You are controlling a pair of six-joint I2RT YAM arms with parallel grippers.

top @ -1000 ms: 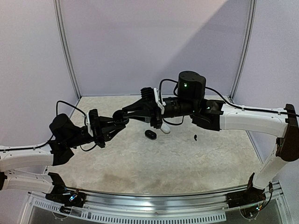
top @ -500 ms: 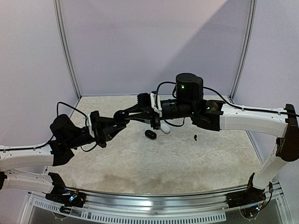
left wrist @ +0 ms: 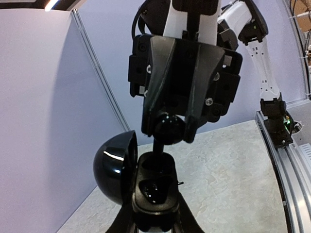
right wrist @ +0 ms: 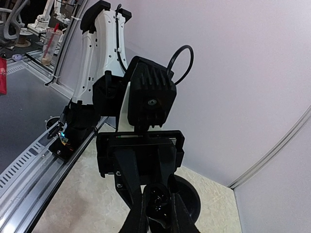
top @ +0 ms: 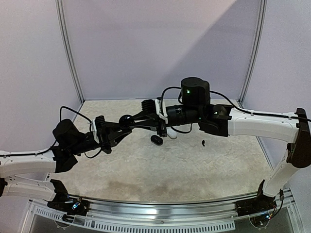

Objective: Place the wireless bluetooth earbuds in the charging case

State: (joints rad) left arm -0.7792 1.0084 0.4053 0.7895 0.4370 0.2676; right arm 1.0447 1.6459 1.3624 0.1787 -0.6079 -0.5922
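A: Right pincer (left wrist: 168, 133) clamps a black earbud (right wrist: 156, 203), stem entering the charging case (left wrist: 153, 187). Left pincer (left wrist: 154, 212) grips it, lid (left wrist: 114, 165) open, above the table's (top: 194, 170) far middle.

B: Seating step, I'd say. Next: press straight in, then release.

Glossy black charging case (left wrist: 153, 194) open, lid at left, black earbud (left wrist: 167, 130) just above

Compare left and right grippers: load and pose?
Load: the left gripper is shut on the open black charging case, lid swung aside; the right gripper is shut on a black earbud.
Pose: the left gripper reaches in from the left, the right gripper from the right, tips facing.
Role: left presents the case; right holds the earbud at its opening, seating unclear.
Shared: both shut, both raised above the table.
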